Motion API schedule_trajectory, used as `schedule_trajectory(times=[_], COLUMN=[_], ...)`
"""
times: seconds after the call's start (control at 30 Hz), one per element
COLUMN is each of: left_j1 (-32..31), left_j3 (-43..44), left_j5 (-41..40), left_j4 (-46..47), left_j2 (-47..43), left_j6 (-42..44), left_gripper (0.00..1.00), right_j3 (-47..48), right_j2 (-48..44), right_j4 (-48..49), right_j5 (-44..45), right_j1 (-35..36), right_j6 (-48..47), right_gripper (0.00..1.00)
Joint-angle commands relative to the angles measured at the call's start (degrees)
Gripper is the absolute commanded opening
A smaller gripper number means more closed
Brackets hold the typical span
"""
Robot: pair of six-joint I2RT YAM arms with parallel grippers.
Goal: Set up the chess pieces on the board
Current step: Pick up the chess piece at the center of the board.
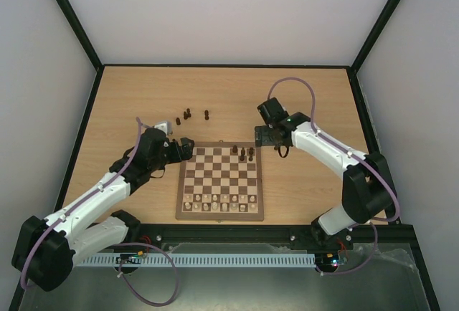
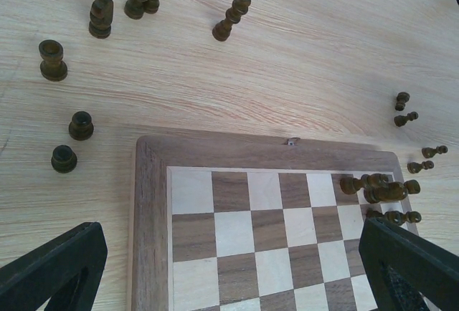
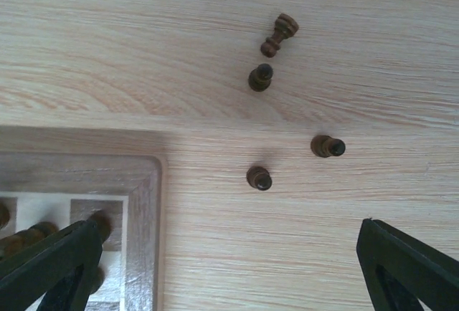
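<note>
Near the board's (image 1: 219,175) far corners, the left hand (image 2: 233,268) and right hand (image 3: 229,268) hang spread, empty.

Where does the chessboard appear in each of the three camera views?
Top external: the chessboard lies at the centre, between the two arms.
Left wrist: the chessboard fills the lower middle and right, with its far left corner showing.
Right wrist: the chessboard sits at the bottom left, with only its far right corner showing.
Shared landmark: the dark chess pieces clustered on that far right corner.
</note>
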Motion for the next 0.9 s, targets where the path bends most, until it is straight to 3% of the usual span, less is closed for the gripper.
schedule_trajectory(times=[0.0, 0.03, 0.13, 0.27, 0.4, 0.6, 0.87], left_j1=[-0.2, -0.2, -0.2, -0.2, -0.2, -0.2, -0.2], left_j3=[0.4, 0.4, 0.2, 0.2, 0.2, 0.2, 0.3], left_j5=[0.7, 0.8, 0.8, 1.1, 1.1, 1.1, 0.8], left_j4=[0.9, 0.9, 0.9, 0.9, 1.1, 1.3, 1.1], left_j2=[-0.5, -0.5, -0.5, -0.6, -0.6, -0.2, -0.3], left_j6=[0.7, 0.7, 0.7, 0.8, 0.8, 0.7, 0.7], left_gripper=[1.0, 0.99, 1.0, 0.99, 1.0, 1.0, 1.0], right_j3=[-2.2, -2.8, -3.9, -5.0, -5.0, -4.4, -4.0], right_j2=[1.0, 1.5, 3.4, 6.3, 8.2, 10.7, 12.7], right_j4=[1.9, 2.7, 4.4, 6.3, 7.1, 7.9, 8.7], right_j5=[-1.0, -1.5, -3.3, -6.0, -6.3, -7.3, -8.2], right_j1=[-2.7, -3.2, -4.8, -7.0, -7.7, -8.5, -8.7], right_j6=[1.6, 1.6, 1.7, 1.5, 1.4, 0.9, 0.6], right_gripper=[0.99, 1.0, 0.77, 0.61, 0.55, 0.35, 0.26])
